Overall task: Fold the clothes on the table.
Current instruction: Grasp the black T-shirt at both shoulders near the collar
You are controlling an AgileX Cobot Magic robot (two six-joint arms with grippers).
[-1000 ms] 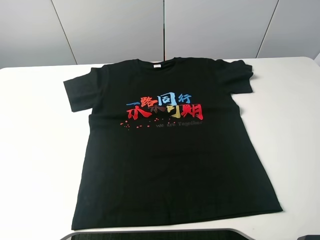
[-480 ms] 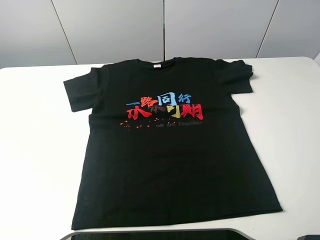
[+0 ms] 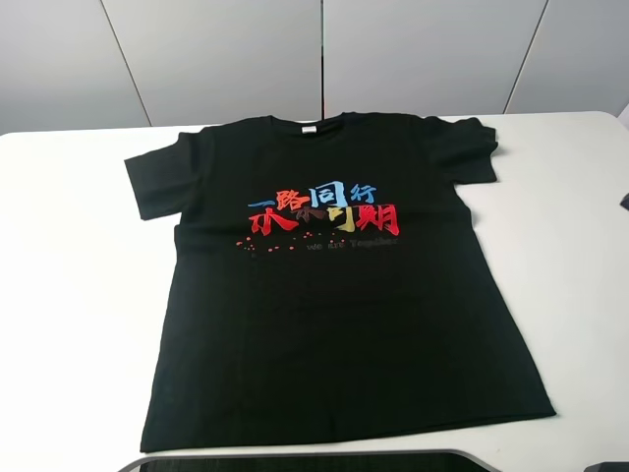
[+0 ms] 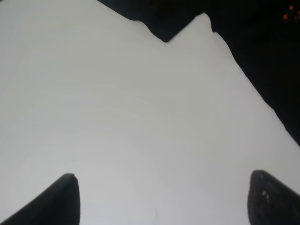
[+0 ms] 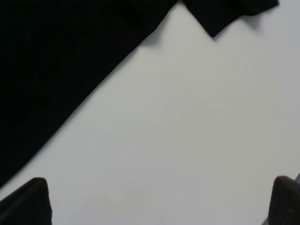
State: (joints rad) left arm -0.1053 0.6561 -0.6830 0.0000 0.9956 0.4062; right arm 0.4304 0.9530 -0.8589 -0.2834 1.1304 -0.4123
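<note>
Exterior high view has the black short-sleeved fabric T-shirt (image 3: 334, 315) laid out flat and face up in the middle of the big smooth white tabletop (image 3: 69, 324), so nothing's folded yet. The collar with its little white neck label (image 3: 309, 130) sits right by the far edge, and the hem runs close along the near edge. One sleeve points toward the left edge and one toward the right, with plenty of bare table on both sides. The red, blue and yellow Chinese characters (image 3: 324, 208) on the chest are in full view, with a scatter of small red dots (image 3: 257, 246) under them. Behind the table are grey wall panels (image 3: 216, 54). A dark flat thing with a rounded grey rim (image 3: 295, 460) pokes in at the near edge, can't tell what it is.

Left wrist cam: the left gripper (image 4: 164, 199) has its two dark fingertips (image 4: 61, 199) spread wide with nothing between them but bare table. It's off the shirt, with the black side edge and sleeve in view beyond it.

Right wrist cam is the same story. The right gripper (image 5: 157, 201) has its jaws wide apart and empty, over bare white table beside the shirt's other side, with a sleeve corner (image 5: 225, 14) showing. Neither one is touching the fabric.
</note>
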